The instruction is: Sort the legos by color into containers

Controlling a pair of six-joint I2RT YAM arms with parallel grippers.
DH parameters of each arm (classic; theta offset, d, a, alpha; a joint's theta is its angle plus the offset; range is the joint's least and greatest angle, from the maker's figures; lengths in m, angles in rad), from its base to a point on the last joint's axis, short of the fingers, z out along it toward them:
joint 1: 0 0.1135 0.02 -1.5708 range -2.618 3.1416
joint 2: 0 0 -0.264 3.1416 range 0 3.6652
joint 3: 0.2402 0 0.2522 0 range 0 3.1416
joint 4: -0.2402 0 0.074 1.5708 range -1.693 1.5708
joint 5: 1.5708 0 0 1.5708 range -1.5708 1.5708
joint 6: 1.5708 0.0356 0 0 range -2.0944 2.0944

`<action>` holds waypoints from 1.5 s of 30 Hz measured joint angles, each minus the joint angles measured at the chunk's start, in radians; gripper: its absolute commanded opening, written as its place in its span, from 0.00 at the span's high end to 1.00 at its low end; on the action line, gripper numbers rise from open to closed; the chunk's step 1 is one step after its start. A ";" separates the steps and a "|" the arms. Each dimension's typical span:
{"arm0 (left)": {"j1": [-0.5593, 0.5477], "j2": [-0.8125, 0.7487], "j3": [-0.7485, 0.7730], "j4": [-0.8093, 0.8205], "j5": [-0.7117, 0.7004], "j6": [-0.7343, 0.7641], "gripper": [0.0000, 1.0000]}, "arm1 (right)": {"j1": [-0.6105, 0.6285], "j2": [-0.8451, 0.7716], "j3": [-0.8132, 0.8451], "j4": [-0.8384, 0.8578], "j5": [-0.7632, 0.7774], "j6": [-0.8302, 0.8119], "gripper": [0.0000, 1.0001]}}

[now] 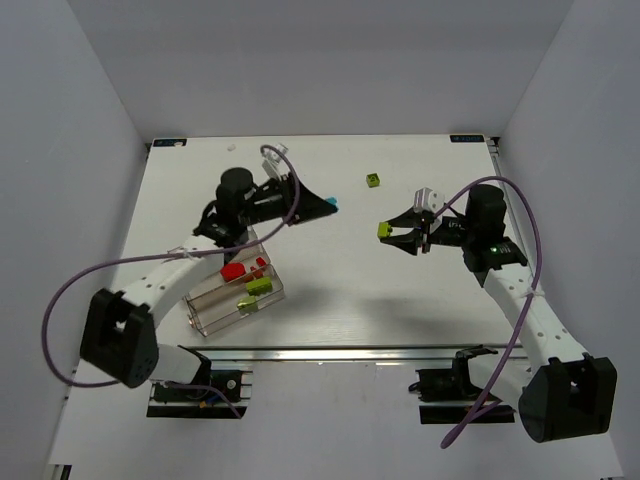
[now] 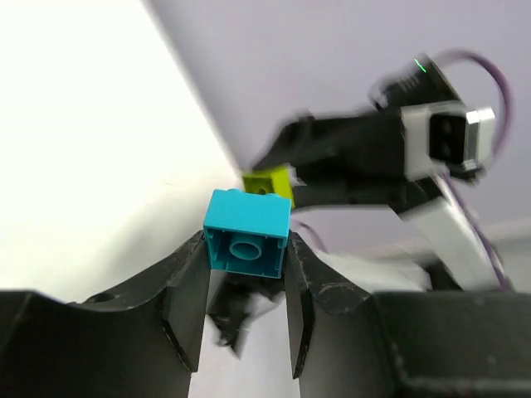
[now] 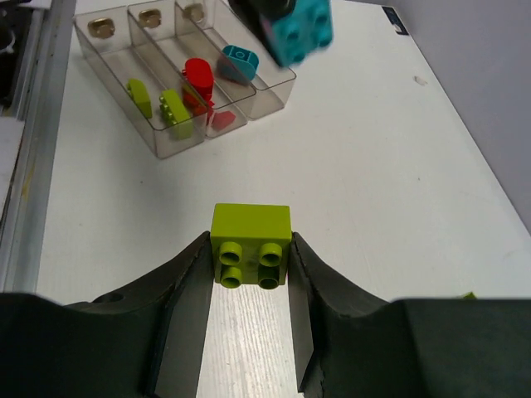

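Two arms meet over the white table [image 1: 330,310]. The left gripper [image 1: 326,203] is clamped on a cyan brick [image 1: 332,204], fingers pressed to two opposite sides and the hollow underside turned toward its wrist camera. The right gripper [image 1: 385,232] is closed on a lime brick [image 1: 383,230], with the studs facing its own camera. The grippers point at each other above the middle of the table, near but not touching, and open white surface lies between and beneath them. The containers [image 3: 116,62] sit at the near-left of the table, partly under the left arm, close to the near edge and set at an angle to it. Seen from the right wrist, the left trough holds two lime pieces [image 3: 174,114], the middle trough holds red bricks [image 3: 199,79], and the right trough holds a cyan piece [image 3: 239,62]. A loose lime brick [image 1: 373,180] lies alone toward the far edge, well apart from the troughs. Pale walls [image 1: 80,120] close in the left, far and right sides — the widest open stretch runs from the troughs across to the right arm.
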 measured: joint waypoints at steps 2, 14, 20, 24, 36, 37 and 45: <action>0.013 -0.073 0.115 -0.291 -0.121 0.162 1.00 | 0.000 -0.015 -0.024 0.044 0.031 0.059 1.00; 0.097 -0.167 0.214 -1.181 -0.788 0.535 1.00 | 0.000 -0.045 -0.048 0.114 0.134 0.181 1.00; 0.159 -0.008 0.270 -1.294 -0.998 0.515 1.00 | 0.000 -0.051 -0.068 0.117 0.135 0.186 1.00; 0.196 0.076 0.289 -1.314 -1.100 0.487 1.00 | 0.000 -0.054 -0.076 0.116 0.136 0.190 1.00; 0.261 0.190 0.319 -1.316 -1.192 0.442 0.62 | 0.001 -0.054 -0.076 0.116 0.138 0.190 1.00; 0.264 0.199 0.325 -1.316 -1.192 0.441 0.47 | 0.001 -0.053 -0.076 0.116 0.138 0.187 1.00; 0.268 0.176 0.329 -1.318 -1.182 0.441 0.11 | 0.051 -0.009 -0.073 0.060 0.127 0.101 1.00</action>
